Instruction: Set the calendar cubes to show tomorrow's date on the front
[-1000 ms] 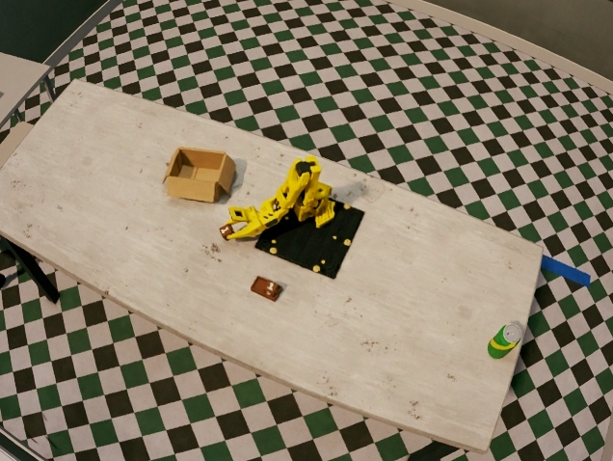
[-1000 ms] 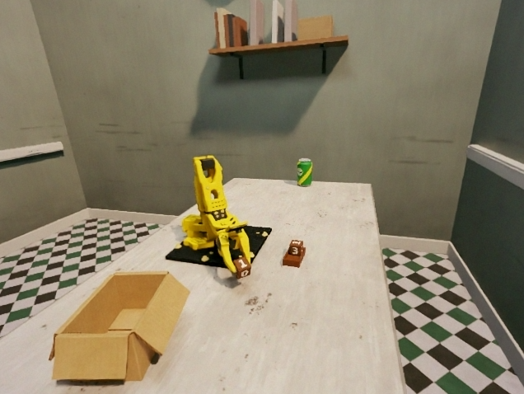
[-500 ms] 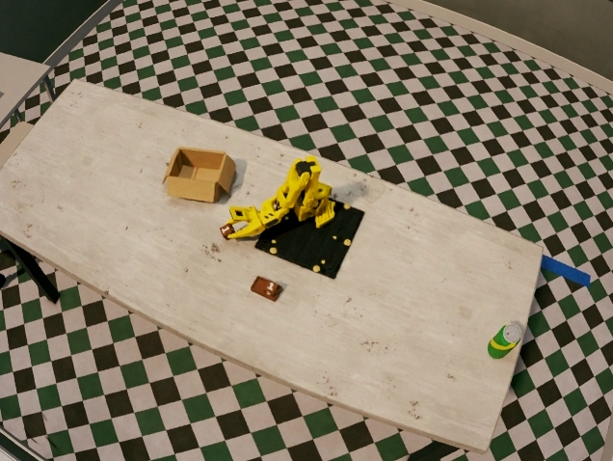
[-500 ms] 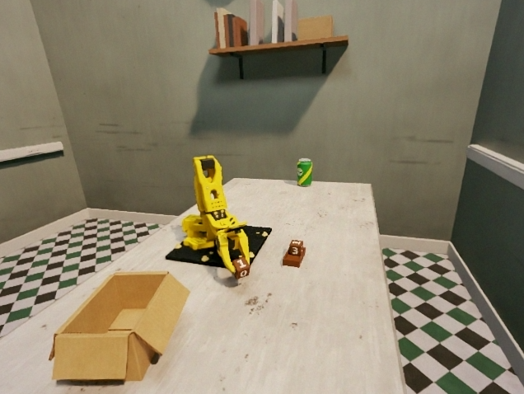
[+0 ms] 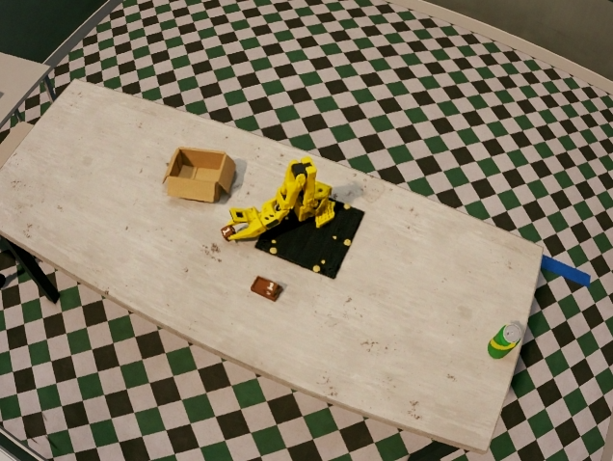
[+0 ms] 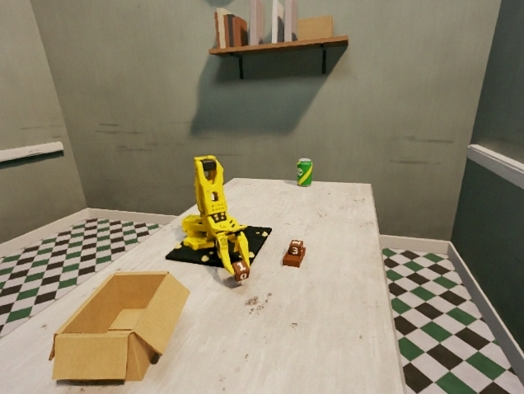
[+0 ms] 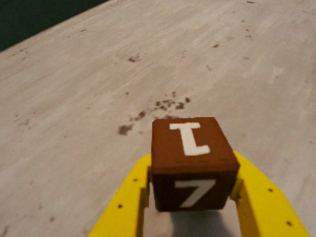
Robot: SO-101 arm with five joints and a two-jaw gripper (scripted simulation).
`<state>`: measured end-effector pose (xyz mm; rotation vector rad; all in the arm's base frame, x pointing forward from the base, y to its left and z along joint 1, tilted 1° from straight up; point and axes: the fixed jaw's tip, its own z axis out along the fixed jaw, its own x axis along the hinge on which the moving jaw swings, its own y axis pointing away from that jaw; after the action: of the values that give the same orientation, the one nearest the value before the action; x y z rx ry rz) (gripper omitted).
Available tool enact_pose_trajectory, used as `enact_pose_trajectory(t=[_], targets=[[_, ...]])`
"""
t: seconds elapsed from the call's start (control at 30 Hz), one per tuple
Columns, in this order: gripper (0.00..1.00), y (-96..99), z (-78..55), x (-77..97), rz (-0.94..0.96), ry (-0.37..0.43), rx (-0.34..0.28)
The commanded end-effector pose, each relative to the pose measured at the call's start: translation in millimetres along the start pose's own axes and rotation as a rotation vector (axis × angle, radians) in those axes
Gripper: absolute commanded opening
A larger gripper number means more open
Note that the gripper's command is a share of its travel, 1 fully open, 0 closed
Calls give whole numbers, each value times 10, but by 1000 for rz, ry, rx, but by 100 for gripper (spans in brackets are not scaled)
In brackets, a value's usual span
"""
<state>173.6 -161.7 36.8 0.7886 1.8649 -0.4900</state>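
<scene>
The yellow tool (image 7: 192, 199) is clamped on a brown digit cube (image 7: 192, 159), one finger pressed against each side of it. In the wrist view the cube's upper face carries a white 1 and the face turned back toward the camera a white 7; in the exterior view the same cube (image 6: 240, 269) shows a 1 above a 0 and hangs just above the table (image 6: 321, 305), with a shadow under it. The arm (image 5: 297, 190) reaches out low from its black base plate (image 5: 346, 225), so the cube (image 5: 227, 231) sits at the tool's tip, just off the plate's edge. The brown calendar tray (image 6: 292, 259), holding the other cube (image 6: 295, 250) with a 3 showing, rests on the table well apart from the tool, off to its side. An open cardboard box (image 6: 105, 335) stands farther out on the other side, and a green can (image 6: 304, 172) stands at the table's far end.
</scene>
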Motion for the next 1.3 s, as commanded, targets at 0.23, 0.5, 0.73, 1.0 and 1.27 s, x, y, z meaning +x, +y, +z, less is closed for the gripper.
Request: enact_pose_trajectory(t=[0.23,0.5,0.73,1.0,1.27], targets=[[0,-18,6,31,-2,-3,7],[0,-18,17,62,-2,-3,7],[0,-18,22,73,-3,-3,7],[0,-19,39,115,-3,-3,6],[0,-19,42,122,-2,-3,6]])
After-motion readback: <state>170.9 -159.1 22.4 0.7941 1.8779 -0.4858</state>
